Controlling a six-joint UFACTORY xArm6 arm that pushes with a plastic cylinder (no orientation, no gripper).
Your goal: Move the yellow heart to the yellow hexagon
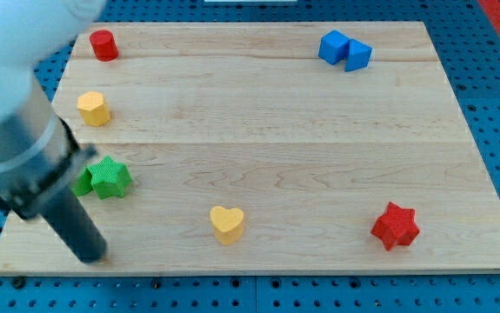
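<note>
The yellow heart (227,223) lies near the view's bottom, a little left of centre. The yellow hexagon (94,108) sits at the view's left, upper half of the board. My tip (91,254) rests on the board at the bottom left, well left of the heart and below the hexagon. The arm's body covers the view's left edge.
A green star (110,177) lies just above my tip, with another green piece (83,183) partly hidden behind the rod. A red cylinder (103,44) is at the top left, blue blocks (344,49) at the top right, a red star (395,226) at the bottom right.
</note>
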